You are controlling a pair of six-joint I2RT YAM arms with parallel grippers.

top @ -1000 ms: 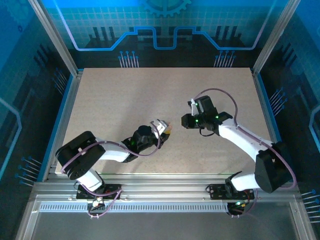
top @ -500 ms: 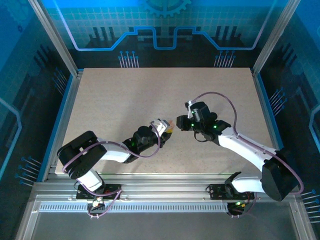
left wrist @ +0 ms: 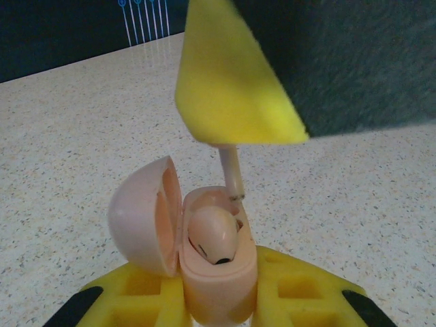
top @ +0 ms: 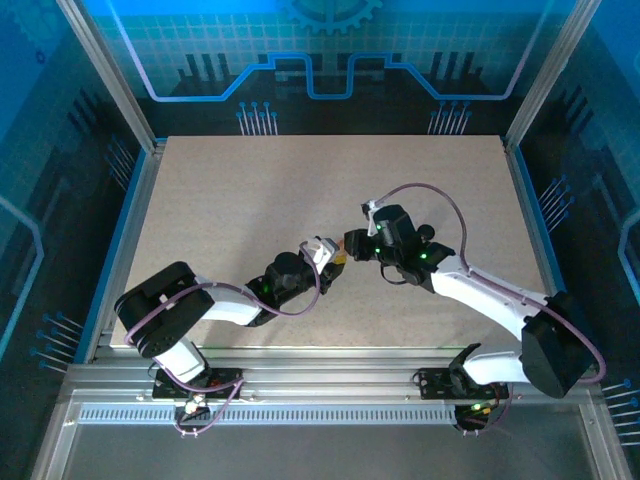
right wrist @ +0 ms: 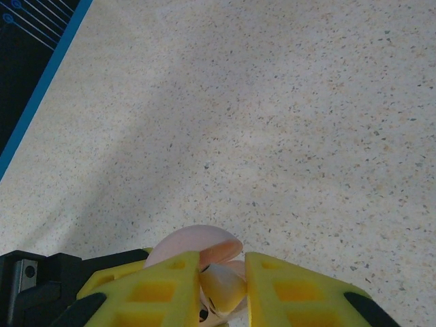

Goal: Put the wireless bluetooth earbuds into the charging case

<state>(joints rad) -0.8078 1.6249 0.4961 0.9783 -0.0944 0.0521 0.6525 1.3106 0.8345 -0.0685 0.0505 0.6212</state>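
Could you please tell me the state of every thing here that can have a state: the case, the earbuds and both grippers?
charging case: lid open, gripped at its lower body.
first earbud: seated in its slot in the case.
second earbud: held above the case, stem at the free slot, not yet seated.
left gripper: jaws shut on the charging case.
right gripper: jaws shut on the second earbud.

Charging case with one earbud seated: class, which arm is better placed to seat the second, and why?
Right, likely: the right end effector pinches the second earbud, stem down over the empty slot; the left end effector is busy gripping the open charging case.
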